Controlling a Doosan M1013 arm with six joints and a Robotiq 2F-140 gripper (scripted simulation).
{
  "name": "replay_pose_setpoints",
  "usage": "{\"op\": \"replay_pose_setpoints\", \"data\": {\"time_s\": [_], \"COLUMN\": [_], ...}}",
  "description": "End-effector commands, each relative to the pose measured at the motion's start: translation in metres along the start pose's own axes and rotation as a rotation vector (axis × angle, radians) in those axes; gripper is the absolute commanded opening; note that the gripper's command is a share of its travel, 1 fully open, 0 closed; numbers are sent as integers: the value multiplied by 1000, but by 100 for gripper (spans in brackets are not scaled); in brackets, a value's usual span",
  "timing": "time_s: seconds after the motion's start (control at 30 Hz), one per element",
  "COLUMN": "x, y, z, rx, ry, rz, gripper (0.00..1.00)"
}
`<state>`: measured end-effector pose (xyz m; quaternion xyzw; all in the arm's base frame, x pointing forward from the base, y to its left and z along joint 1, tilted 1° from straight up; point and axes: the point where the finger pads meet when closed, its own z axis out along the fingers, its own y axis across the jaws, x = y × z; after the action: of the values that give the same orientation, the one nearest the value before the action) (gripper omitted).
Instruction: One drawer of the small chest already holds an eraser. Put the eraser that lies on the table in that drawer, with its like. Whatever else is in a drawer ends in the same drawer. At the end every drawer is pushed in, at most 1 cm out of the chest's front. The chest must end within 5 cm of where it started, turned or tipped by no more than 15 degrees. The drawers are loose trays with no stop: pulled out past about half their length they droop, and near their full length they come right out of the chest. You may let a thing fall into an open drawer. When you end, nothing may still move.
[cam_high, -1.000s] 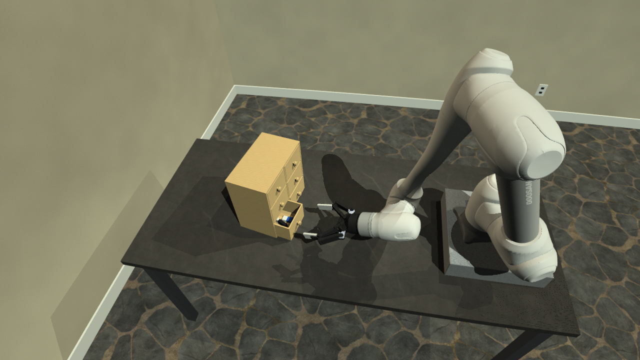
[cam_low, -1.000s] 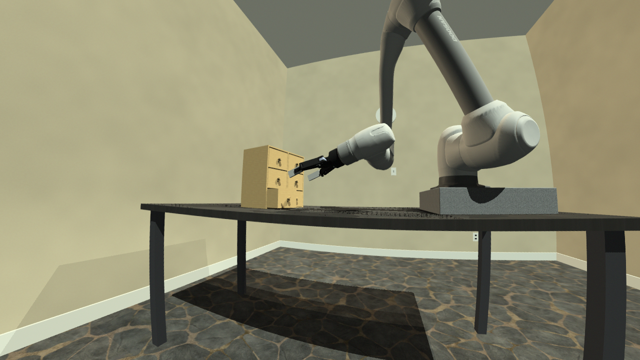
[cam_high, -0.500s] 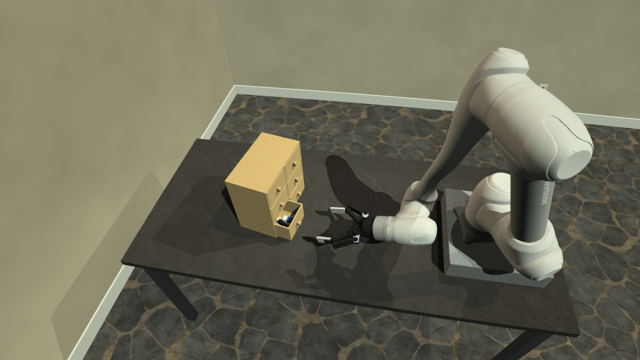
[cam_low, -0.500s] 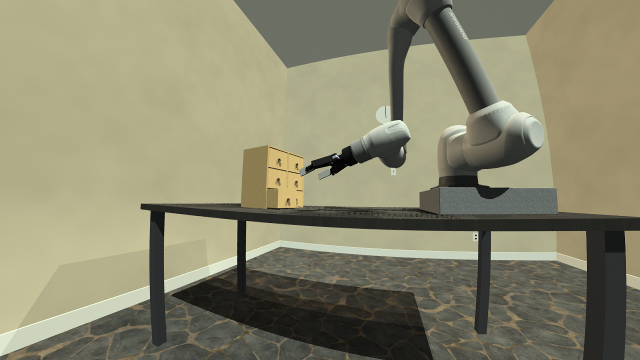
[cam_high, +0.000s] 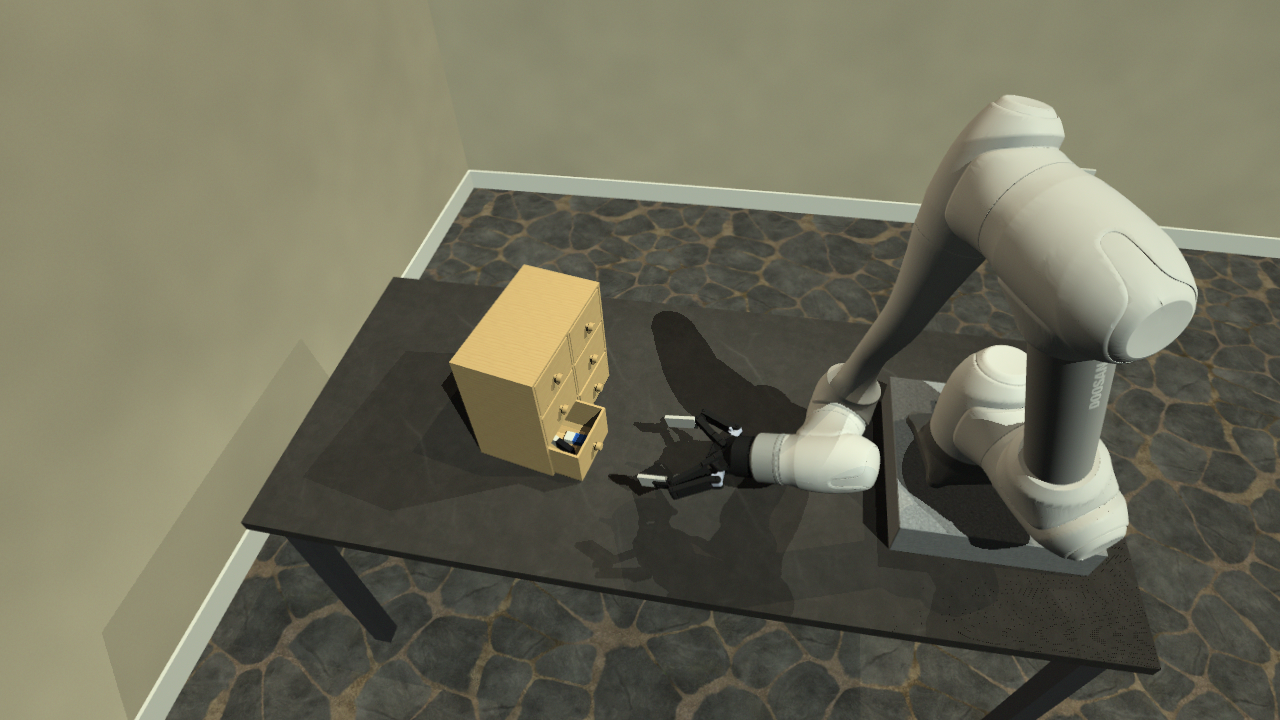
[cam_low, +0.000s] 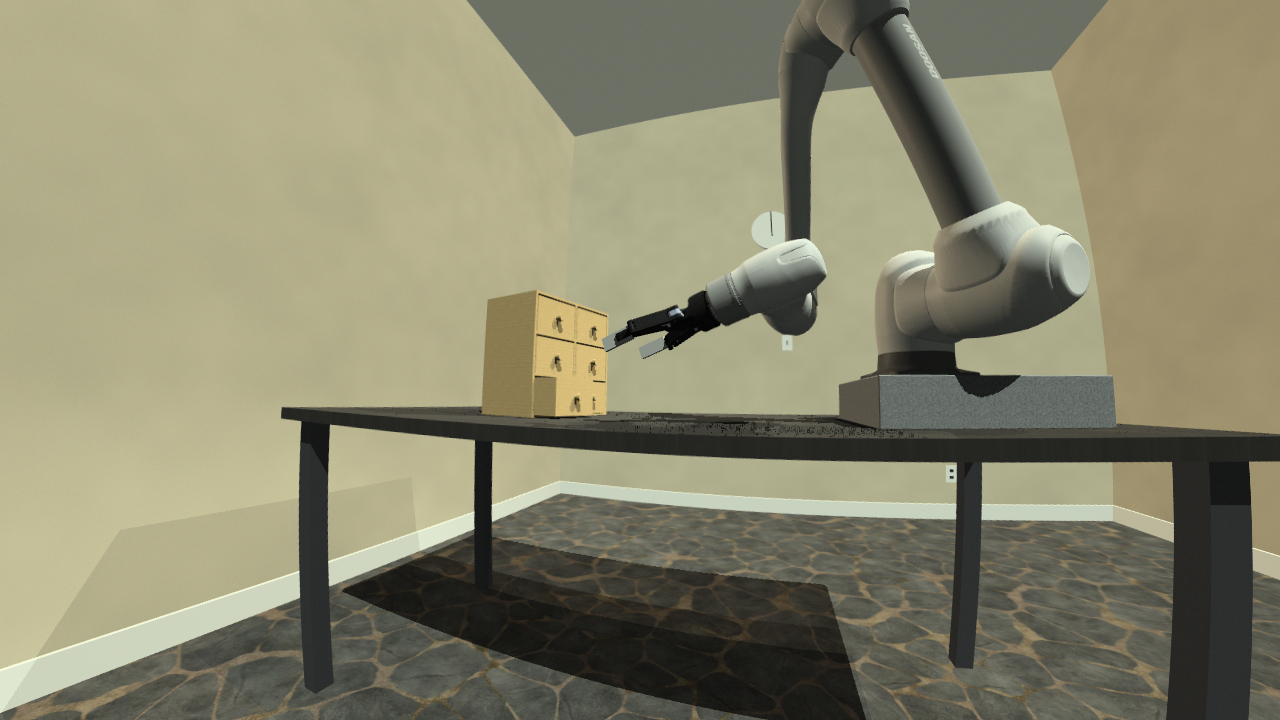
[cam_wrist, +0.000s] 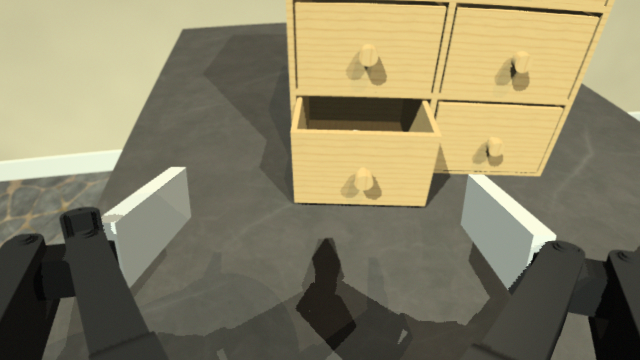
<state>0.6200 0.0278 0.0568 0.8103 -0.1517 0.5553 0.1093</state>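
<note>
Inside the pulled-out bottom drawer, small white, blue and dark things crowd together, the eraser hard to single out; nearby, the wide-open gripper holds nothing

Gripper: drawn back from the chest, now farther from its front.
Arm: folded back toward the base block.
</note>
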Motion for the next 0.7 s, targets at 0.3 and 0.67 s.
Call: {"op": "replay_pose_setpoints", "data": {"time_s": [0.3, 0.67], "x": [1, 4], "y": [2, 2], "z": [-3, -4], "rx": [-3, -3], "ry": [-30, -127], "rz": [3, 3], "gripper": [100, 100]}}
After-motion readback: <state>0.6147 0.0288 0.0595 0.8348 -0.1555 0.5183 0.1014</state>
